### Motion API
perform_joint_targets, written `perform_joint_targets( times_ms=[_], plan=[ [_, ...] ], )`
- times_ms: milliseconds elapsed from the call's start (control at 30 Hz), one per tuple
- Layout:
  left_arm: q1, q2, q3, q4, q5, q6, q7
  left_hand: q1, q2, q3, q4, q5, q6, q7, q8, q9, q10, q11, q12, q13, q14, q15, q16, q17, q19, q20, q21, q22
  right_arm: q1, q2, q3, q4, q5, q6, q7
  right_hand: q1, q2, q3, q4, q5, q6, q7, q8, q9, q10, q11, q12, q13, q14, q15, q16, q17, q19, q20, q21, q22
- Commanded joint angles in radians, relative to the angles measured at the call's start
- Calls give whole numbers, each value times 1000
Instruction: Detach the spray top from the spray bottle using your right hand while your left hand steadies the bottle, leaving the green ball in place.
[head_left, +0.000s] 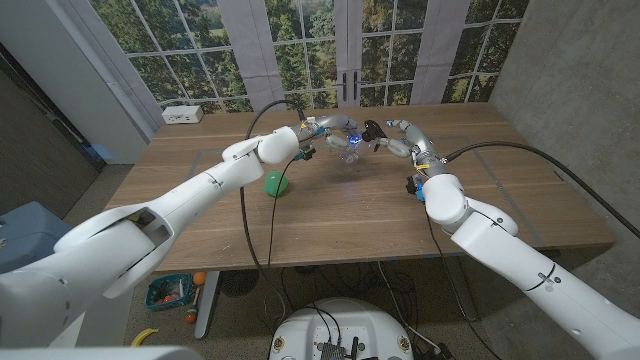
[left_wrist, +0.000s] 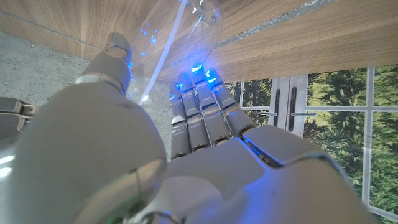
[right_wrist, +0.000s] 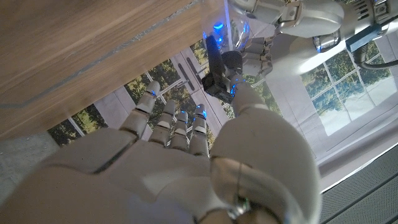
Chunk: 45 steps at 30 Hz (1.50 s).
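Clear plastic spray bottle (head_left: 347, 150) is gripped above the wooden table (head_left: 360, 210) by the left hand (head_left: 325, 130); its black spray top (head_left: 372, 130) is next to the open right hand (head_left: 392, 138). Green ball (head_left: 275, 183) is seen nearby on the table.

A white power strip (head_left: 183, 114) lies on the far left corner of the wooden table (head_left: 330, 220), and big windows (head_left: 300, 45) with green trees stand behind.
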Motion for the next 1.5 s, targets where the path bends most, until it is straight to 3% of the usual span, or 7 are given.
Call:
perform_joint_targets(
  times_ms=[33,600,700,800,1000,1400,1500],
  plan=[
    [-1,2,8,-1,-10,-13,-24,204,216,3,5,3,173,-113,143,89,292,-226,6,344,34,-204,4,2,2,-3,4,2,0,93,-26,79,-78,61,-170,-1,-2,-10,13,-12,38,0,15,12,61,-18,23,12,64,-32,38,17,44,-13,18,4],
    [17,14,-6,-28,-21,-43,-27,207,218,-2,6,4,168,-116,141,90,291,-226,0,349,33,-204,2,3,1,-3,6,2,100,213,-129,120,-230,-257,-234,22,-22,-21,0,-37,-25,-5,-14,12,29,-11,8,24,42,-18,43,30,51,-12,23,6],
    [20,17,-8,-36,-18,-39,-30,208,218,-2,6,4,169,-117,141,91,291,-227,-1,349,33,-204,2,3,0,-3,6,2,97,231,-113,130,-209,-235,-242,-5,-17,-33,21,-45,-14,4,-11,12,38,-7,11,28,44,-11,48,34,53,-10,25,6],
    [22,18,-6,-39,-13,-29,-35,208,218,-3,6,4,168,-117,141,91,291,-228,-2,350,32,-204,1,3,0,-4,7,2,77,254,-81,138,-170,-171,-261,-111,-4,-74,77,-64,25,24,0,14,65,4,19,36,55,-4,59,46,55,-5,29,8],
    [24,20,-2,-37,-6,-24,-40,210,219,-4,6,4,168,-117,141,92,292,-226,-3,353,30,-204,-1,3,-1,-4,7,2,72,285,-68,151,-144,-132,-290,-180,1,-101,103,-77,74,32,15,16,92,15,27,43,70,7,69,53,60,3,33,9],
    [33,26,-12,-37,-1,-33,-19,213,221,-6,6,4,166,-118,139,93,292,-226,-8,356,28,-204,-3,4,-2,-4,9,2,141,245,-148,89,-182,-346,-218,-206,-84,-145,68,-82,9,35,-20,11,42,34,1,49,26,43,42,45,48,43,25,5],
    [38,28,-13,-47,21,-15,2,213,221,-7,7,4,166,-118,139,93,293,-228,-9,356,28,-204,-2,5,-3,-4,9,2,63,256,-46,75,-68,-169,-205,-310,34,-141,139,-89,71,40,1,16,120,27,29,61,79,19,71,60,49,10,29,11]
  ],
)
